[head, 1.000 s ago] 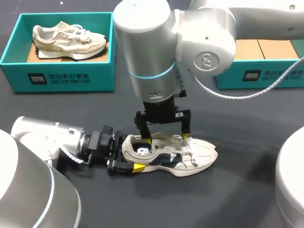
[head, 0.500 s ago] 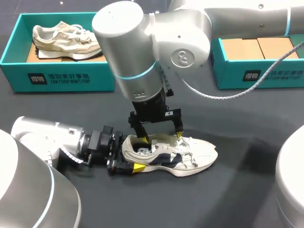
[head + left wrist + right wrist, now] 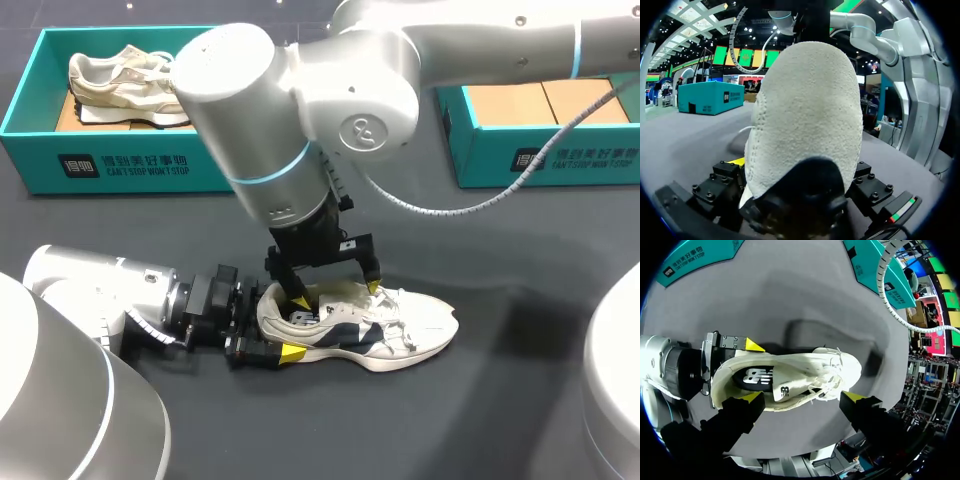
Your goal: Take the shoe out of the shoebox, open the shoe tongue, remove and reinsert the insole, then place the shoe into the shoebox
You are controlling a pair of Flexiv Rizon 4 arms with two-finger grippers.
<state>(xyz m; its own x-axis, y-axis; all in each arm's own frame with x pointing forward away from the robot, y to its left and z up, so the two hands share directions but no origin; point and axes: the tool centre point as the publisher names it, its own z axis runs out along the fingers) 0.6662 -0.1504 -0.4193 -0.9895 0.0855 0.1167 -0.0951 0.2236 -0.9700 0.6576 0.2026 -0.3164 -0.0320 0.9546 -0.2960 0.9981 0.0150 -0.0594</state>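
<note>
The shoe (image 3: 360, 330) lies on its sole on the table (image 3: 480, 420), out of any box, with its heel toward the left tool (image 3: 258, 328) and its toe pointing away from it. The left tool lies low on the table and is clamped on the heel, one finger on each side. In the left wrist view the pale heel (image 3: 805, 110) fills the space between that tool's (image 3: 800, 200) fingers.

The right tool (image 3: 335, 293) hangs right above the shoe, pointing down, with its fingers spread wide and gripping nothing. One yellow tip stands at the heel opening, close to the left tool. The other stands at the laces (image 3: 827, 385). Whether either tip touches the shoe cannot be told. From the right wrist, the shoe (image 3: 790, 377) runs lengthwise under the gap of the right tool (image 3: 804, 397). The dark insole (image 3: 757, 377) shows inside the opening and the tongue (image 3: 786, 390) lies just ahead of it. The left tool (image 3: 722, 372) sits at the heel end.

Well beyond the right tool, an empty box (image 3: 540, 160) stands on the table. A second box (image 3: 40, 150), well beyond the left tool, holds a second shoe (image 3: 130, 85).
</note>
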